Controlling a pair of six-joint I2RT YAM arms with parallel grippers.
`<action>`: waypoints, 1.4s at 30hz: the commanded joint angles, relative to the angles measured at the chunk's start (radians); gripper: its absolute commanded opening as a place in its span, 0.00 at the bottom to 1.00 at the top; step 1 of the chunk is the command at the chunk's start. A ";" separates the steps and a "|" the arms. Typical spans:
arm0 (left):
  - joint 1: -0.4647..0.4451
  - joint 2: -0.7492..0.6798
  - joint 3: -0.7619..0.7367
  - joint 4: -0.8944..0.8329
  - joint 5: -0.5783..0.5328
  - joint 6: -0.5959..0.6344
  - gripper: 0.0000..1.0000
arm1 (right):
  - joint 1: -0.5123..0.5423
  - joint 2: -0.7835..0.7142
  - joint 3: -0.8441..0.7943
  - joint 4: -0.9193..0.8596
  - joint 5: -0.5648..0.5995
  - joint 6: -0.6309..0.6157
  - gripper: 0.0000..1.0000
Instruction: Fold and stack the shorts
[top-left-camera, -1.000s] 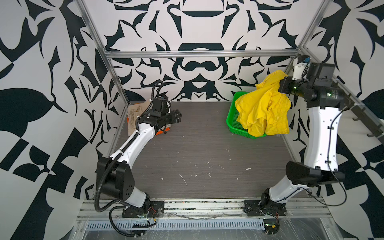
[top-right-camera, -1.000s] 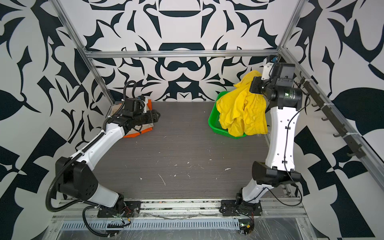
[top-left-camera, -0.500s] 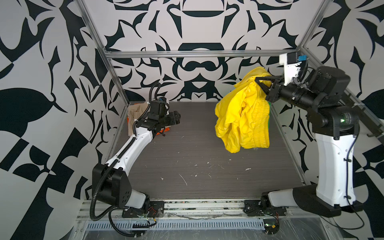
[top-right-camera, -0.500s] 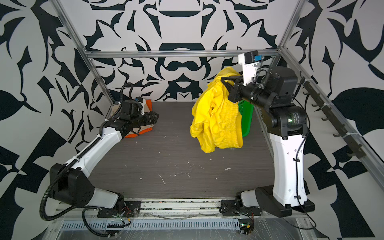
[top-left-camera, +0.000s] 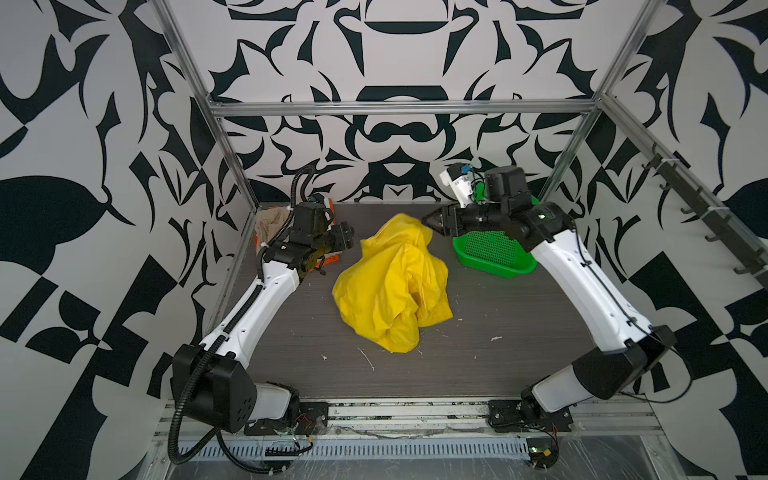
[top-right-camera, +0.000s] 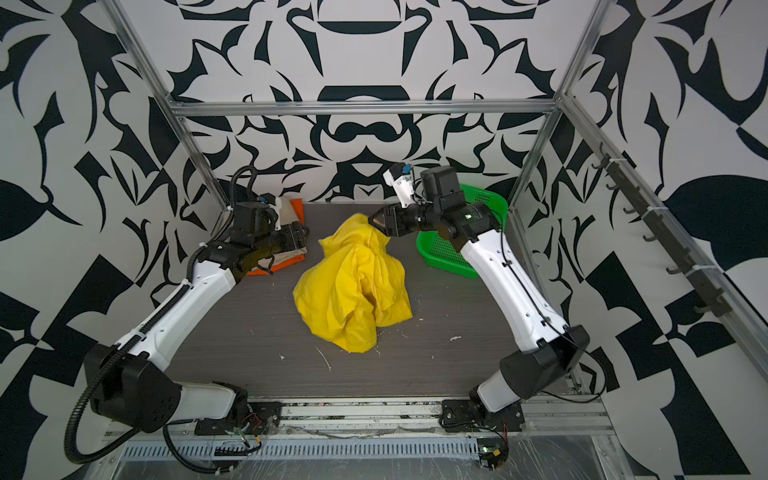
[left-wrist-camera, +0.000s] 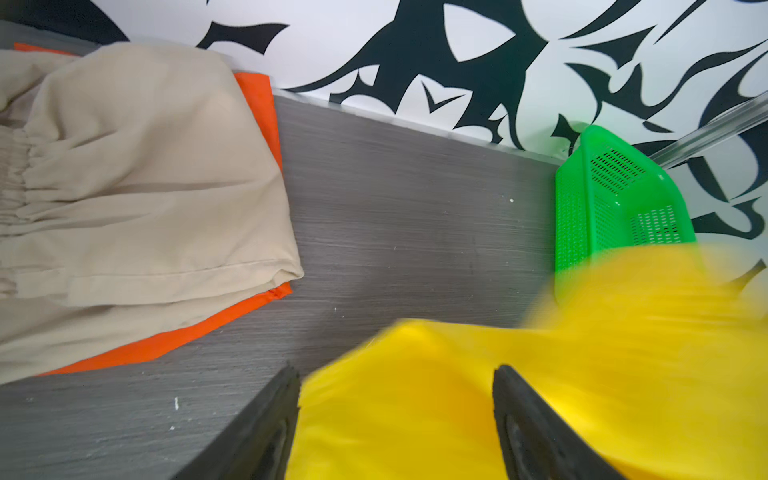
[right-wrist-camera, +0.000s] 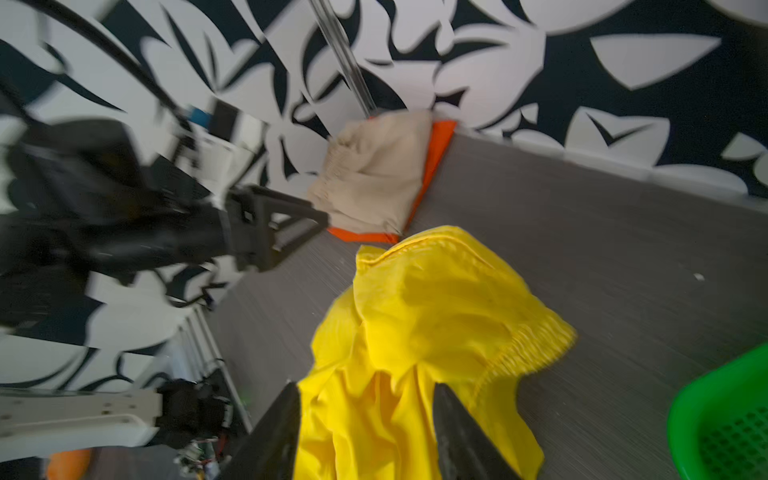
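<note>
The yellow shorts (top-left-camera: 390, 286) (top-right-camera: 353, 286) hang crumpled in the air over the middle of the table, blurred in the left wrist view (left-wrist-camera: 457, 395). My right gripper (top-left-camera: 428, 220) (top-right-camera: 374, 220) (right-wrist-camera: 365, 388) is open right at the shorts' top edge, and yellow cloth (right-wrist-camera: 436, 311) shows between its spread fingers. The beige shorts (left-wrist-camera: 145, 187) (right-wrist-camera: 374, 178) lie folded on the orange shorts (left-wrist-camera: 166, 345) (right-wrist-camera: 440, 145) in the far left corner. My left gripper (top-left-camera: 349, 239) (top-right-camera: 303, 237) (left-wrist-camera: 397, 374) is open and empty over that stack's near side, just left of the yellow shorts.
A green perforated basket (top-left-camera: 494, 249) (top-right-camera: 444, 253) (left-wrist-camera: 615, 199) (right-wrist-camera: 727, 428) leans tilted at the far right, under my right arm. Patterned walls and metal frame posts close in the table on three sides. Small white scraps dot the front of the table.
My right arm swung from the basket to the middle, carrying the yellow shorts, came down and opened its jaws. The shorts are now dropping toward the table. The left arm barely moved.
</note>
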 joint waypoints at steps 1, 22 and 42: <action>-0.002 -0.021 -0.017 -0.034 -0.020 -0.009 0.77 | -0.023 0.075 0.001 -0.021 0.148 0.004 0.62; -0.002 -0.008 -0.061 -0.025 -0.005 -0.024 0.77 | -0.272 0.451 0.051 -0.171 0.443 0.043 0.64; -0.207 -0.170 -0.449 -0.049 0.385 -0.104 0.81 | -0.009 -0.127 -0.690 0.117 0.156 0.123 0.78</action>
